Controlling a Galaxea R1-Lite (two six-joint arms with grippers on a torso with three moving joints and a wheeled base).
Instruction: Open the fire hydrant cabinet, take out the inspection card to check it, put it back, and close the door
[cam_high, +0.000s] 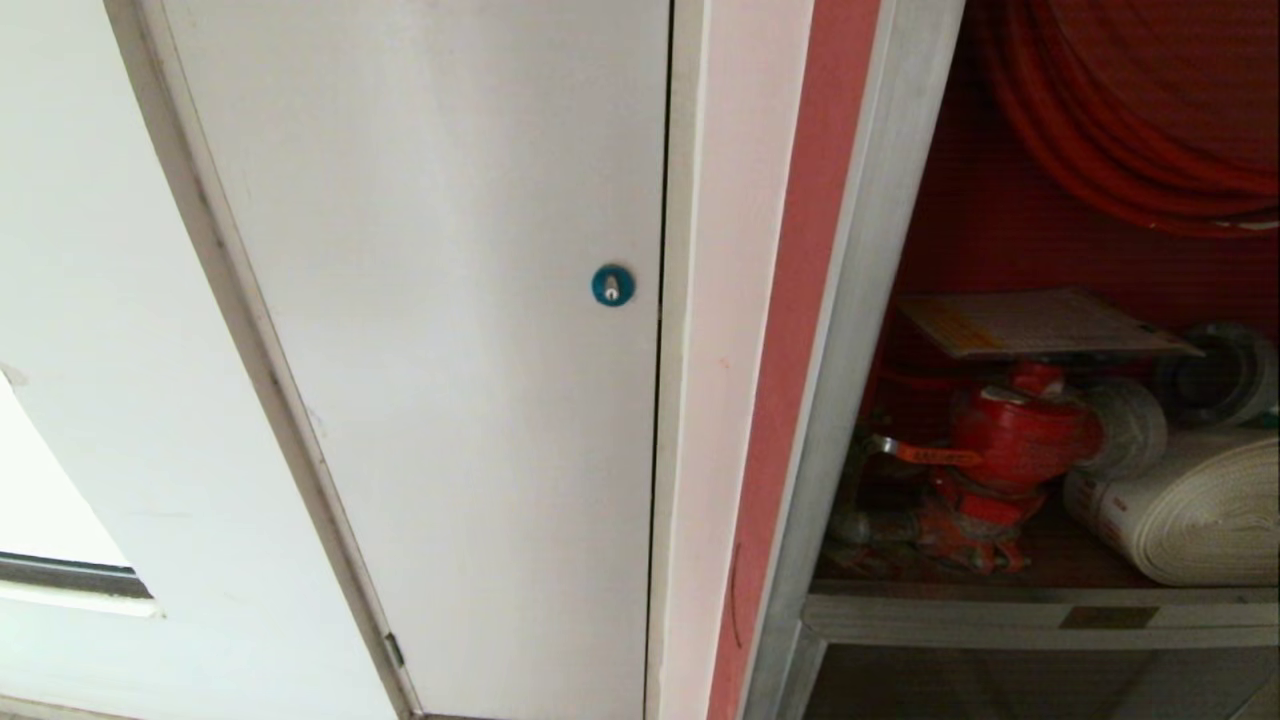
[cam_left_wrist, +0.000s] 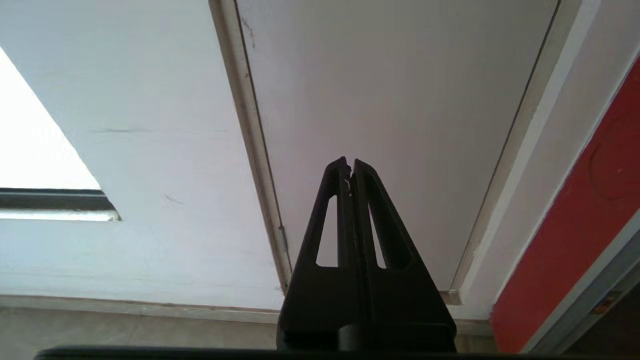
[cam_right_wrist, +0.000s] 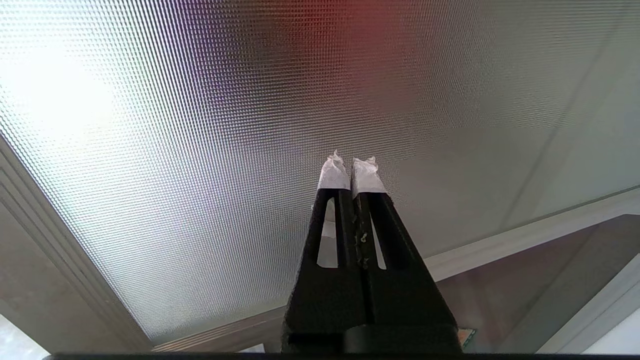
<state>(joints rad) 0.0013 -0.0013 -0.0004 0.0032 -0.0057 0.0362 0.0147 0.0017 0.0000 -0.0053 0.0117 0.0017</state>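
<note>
The fire hydrant cabinet (cam_high: 850, 330) stands open at the right of the head view, with nothing across its red-lined opening. The inspection card (cam_high: 1040, 322) lies flat on top of the red valve (cam_high: 1010, 430), below the red hose reel (cam_high: 1130, 130) and next to the white rolled hose (cam_high: 1190, 510). Neither arm shows in the head view. My left gripper (cam_left_wrist: 350, 162) is shut and empty, pointing at the lower part of a plain white panel (cam_left_wrist: 400, 100). My right gripper (cam_right_wrist: 350, 161), with white-wrapped tips, is shut and empty before a ribbed glass pane (cam_right_wrist: 200, 150) in a silver frame; whether this is the door I cannot tell.
The plain white panel (cam_high: 450, 300) with a small blue round lock (cam_high: 612, 285) fills the left and middle of the head view. A white and red post (cam_high: 790, 300) separates it from the cabinet. A silver sill (cam_high: 1000, 610) runs under the valve shelf.
</note>
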